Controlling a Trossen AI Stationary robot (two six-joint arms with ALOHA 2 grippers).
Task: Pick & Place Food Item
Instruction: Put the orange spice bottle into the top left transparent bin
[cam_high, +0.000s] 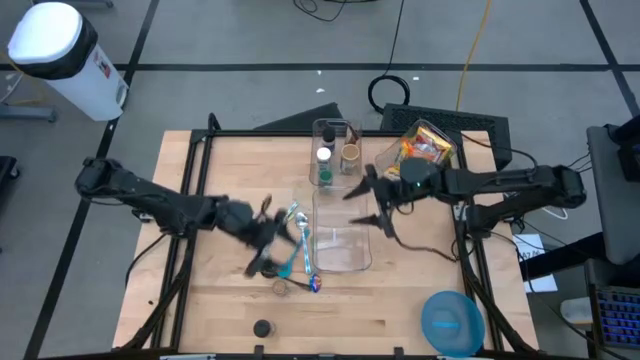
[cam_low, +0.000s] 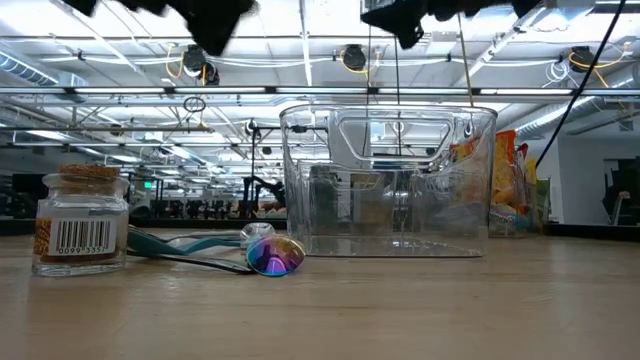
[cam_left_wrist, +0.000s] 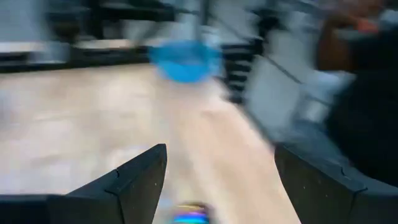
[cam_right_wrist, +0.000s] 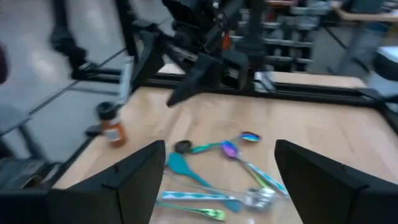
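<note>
High view: left tool (cam_high: 262, 247) high over the wooden counter (cam_high: 200, 320), just beside the pile of spoons (cam_high: 298, 245), fingers spread wide, holding nothing. Right tool (cam_high: 368, 200) above the far right corner of the clear bin (cam_high: 341, 235), fingers wide apart, empty. Food item, a snack bag (cam_high: 425, 146) in orange and yellow, in a clear container at the far right of the counter, behind the right arm. Rack of spice jars (cam_high: 335, 155) just beyond the bin. Blue bowl (cam_high: 451, 321) at near right corner, small dark cap (cam_high: 262, 328) at near edge.

Low view: clear bin (cam_low: 388, 180) centre, snack bag (cam_low: 510, 185) showing behind its right side. Cork-topped jar (cam_low: 82, 219) with barcode at left, iridescent spoon (cam_low: 272, 254) lying between jar and bin. Both arms dark overhead.

Left wrist view: heavy blur; fingers (cam_left_wrist: 134, 180) wide, blue bowl (cam_left_wrist: 181, 60) far off, spoon tip (cam_left_wrist: 191, 215) at the edge.

Right wrist view: fingers (cam_right_wrist: 134, 174) wide, spoons (cam_right_wrist: 217, 180) below, left tool (cam_right_wrist: 199, 78) beyond them, spice jar (cam_right_wrist: 112, 127) standing apart
</note>
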